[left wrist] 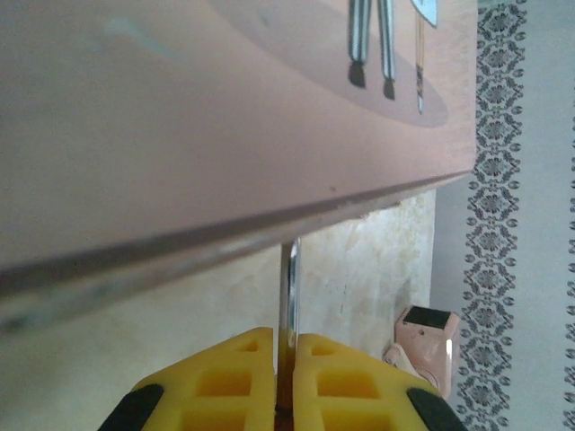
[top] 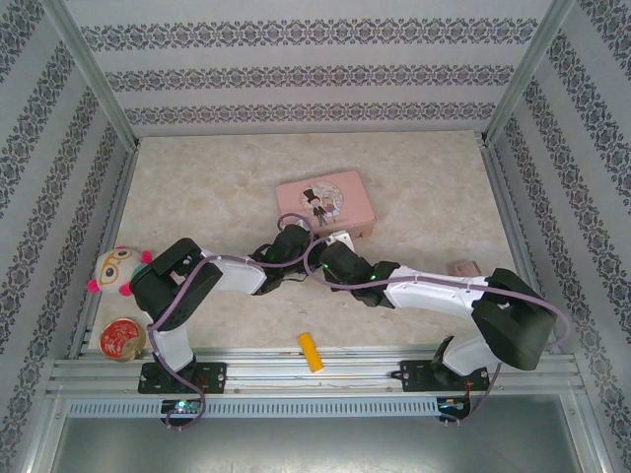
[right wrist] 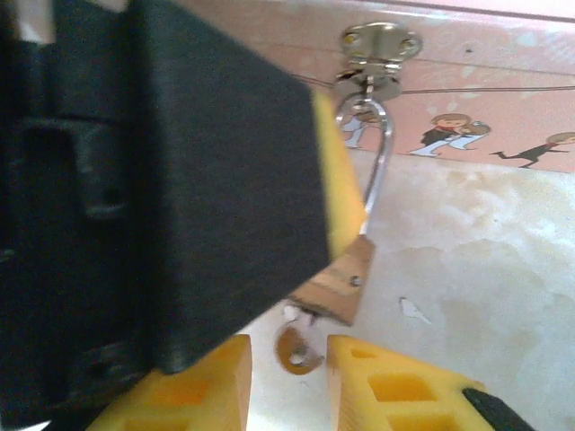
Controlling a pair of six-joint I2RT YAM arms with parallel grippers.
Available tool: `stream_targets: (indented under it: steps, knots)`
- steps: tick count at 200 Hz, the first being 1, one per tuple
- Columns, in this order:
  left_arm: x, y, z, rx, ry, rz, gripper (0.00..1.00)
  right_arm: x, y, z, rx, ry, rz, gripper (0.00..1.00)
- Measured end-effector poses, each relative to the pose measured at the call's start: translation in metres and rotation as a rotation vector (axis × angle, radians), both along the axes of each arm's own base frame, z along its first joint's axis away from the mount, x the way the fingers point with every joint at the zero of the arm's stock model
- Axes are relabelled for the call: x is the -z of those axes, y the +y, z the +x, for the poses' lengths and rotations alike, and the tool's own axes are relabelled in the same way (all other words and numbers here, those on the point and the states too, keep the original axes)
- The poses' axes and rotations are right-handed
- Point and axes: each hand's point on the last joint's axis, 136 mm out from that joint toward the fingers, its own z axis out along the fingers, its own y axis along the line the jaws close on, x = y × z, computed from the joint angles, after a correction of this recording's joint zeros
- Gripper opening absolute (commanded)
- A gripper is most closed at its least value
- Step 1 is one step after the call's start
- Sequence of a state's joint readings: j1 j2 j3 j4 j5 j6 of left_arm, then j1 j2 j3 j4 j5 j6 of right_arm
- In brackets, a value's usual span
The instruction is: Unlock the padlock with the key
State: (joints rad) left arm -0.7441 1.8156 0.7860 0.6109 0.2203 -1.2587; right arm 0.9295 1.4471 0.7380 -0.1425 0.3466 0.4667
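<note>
The right gripper (right wrist: 287,355) is recorded at the lower edge of the right wrist view with its yellow fingers parted. The key (right wrist: 296,352) lies in the gap with a sliver of space on either side, so no firm grip is noted. Its shaft appears seated in the underside of the padlock (right wrist: 337,283), just above. The left gripper (left wrist: 286,350) is closed tight on the padlock, the silver shackle (left wrist: 287,287) rising from between its pads. This hold is judged to steady the body against the turn of the key. The shackle is hooked through the hasp (right wrist: 377,45) of the pink tin (top: 325,202) at upper centre, which accounts for the padlock's tilted hang. One shackle leg is hidden behind the left gripper, so release cannot be confirmed. Turning the key is judged the step in hand, and closing on its small bow will be required.
</note>
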Motion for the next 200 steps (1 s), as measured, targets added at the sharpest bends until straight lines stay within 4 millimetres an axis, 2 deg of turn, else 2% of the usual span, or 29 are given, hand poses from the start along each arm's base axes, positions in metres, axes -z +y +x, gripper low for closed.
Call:
stream_targets:
  steps: [90,153,200]
  knots:
    - [0.000,-0.002,0.000,0.005,0.010,0.000,0.00,0.000,-0.002,0.002,0.013,-0.016,-0.028,0.33]
    - [0.001,-0.002,0.001,0.005,0.012,0.012,0.00,0.012,-0.004,0.010,0.035,-0.010,-0.084,0.32]
    - [0.003,0.000,0.002,0.011,0.006,0.026,0.00,0.015,-0.008,0.014,0.060,-0.020,-0.113,0.20]
